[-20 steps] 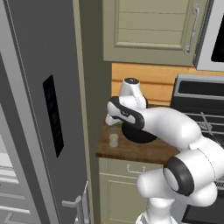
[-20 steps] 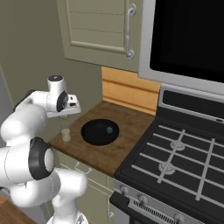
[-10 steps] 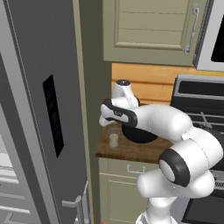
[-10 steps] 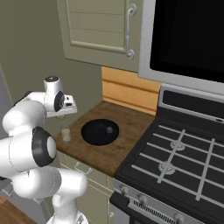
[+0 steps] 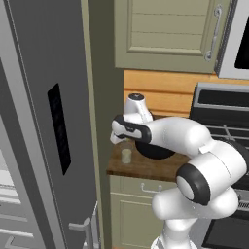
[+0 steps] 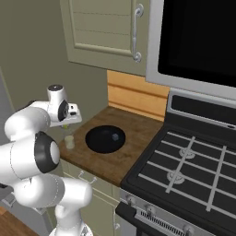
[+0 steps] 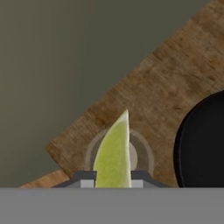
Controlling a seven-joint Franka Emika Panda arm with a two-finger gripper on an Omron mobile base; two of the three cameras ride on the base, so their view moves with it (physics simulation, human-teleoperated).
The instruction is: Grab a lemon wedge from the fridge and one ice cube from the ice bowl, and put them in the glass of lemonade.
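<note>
Swinging left and lower over the last second, gripper (image 7: 113, 177) pinching the lemon wedge (image 7: 113, 154), now right above the glass of lemonade (image 7: 119, 154) — drop looks close.

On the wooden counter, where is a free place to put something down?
The wooden counter is bare between the black bowl and the stove, and behind the bowl along the back panel. It is crowded at the left end, where the hand holds the lemon wedge over the glass.

Open air straight down onto the glass (image 7: 119, 155) at the counter's (image 7: 166, 96) left front corner — fridge (image 5: 44, 121) wall close on one side, black bowl (image 6: 105, 138) just beside.
</note>
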